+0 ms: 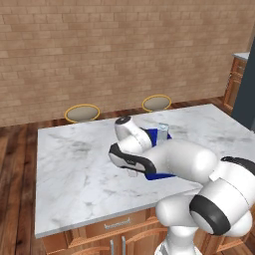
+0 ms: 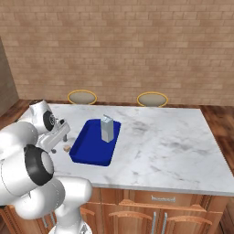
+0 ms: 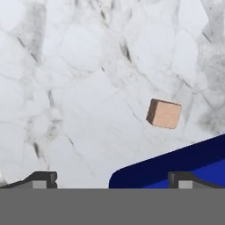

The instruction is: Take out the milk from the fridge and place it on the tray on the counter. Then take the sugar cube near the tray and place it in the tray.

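The milk, a pale carton with a peaked top, stands upright in the blue tray on the marble counter. The tan sugar cube lies on the marble just off the tray's left edge. My gripper hangs open over the counter beside the cube, nothing between its fingers. In the hand view the sugar cube lies ahead of the open gripper, right of its midline, with a tray corner below it. From the left, my arm hides most of the tray; the milk peeks behind it.
Two round stools with yellow rims stand behind the counter before a brick wall. The fridge's dark side shows at the right edge. Wooden cabinets with metal handles sit under the slab.
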You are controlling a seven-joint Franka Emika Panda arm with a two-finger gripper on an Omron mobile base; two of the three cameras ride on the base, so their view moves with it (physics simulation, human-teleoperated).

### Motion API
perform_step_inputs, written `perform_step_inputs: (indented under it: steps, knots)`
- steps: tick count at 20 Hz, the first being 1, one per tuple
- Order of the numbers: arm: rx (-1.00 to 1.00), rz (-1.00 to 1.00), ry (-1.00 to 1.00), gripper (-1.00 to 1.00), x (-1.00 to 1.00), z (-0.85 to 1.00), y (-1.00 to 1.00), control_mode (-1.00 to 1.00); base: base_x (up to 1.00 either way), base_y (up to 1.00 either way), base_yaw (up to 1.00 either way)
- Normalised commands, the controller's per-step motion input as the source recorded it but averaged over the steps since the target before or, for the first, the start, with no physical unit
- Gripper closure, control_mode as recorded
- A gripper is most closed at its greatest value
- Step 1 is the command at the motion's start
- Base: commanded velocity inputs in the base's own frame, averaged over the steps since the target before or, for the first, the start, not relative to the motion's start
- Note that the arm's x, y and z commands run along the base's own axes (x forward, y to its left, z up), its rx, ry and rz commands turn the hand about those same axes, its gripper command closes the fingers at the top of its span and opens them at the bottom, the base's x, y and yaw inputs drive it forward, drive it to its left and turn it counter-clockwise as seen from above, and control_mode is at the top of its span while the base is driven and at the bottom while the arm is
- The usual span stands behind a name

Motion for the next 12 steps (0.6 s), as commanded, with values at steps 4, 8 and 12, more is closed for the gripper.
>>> perform_step_inputs:
  steps: [4, 8, 12]
  knots:
    - [0.01, 0.0, -0.02, -1.0, 0.32, -0.01, 0.0, -1.0, 0.0, 0.0, 0.0]
    - [0.0, 0.0, 0.0, -1.0, 0.19, -0.09, 0.0, -1.0, 0.0, 0.0, 0.0]
    - [0.0, 0.0, 0.0, -1.0, 0.11, -0.12, 0.03, -1.0, 0.0, 0.0, 0.0]
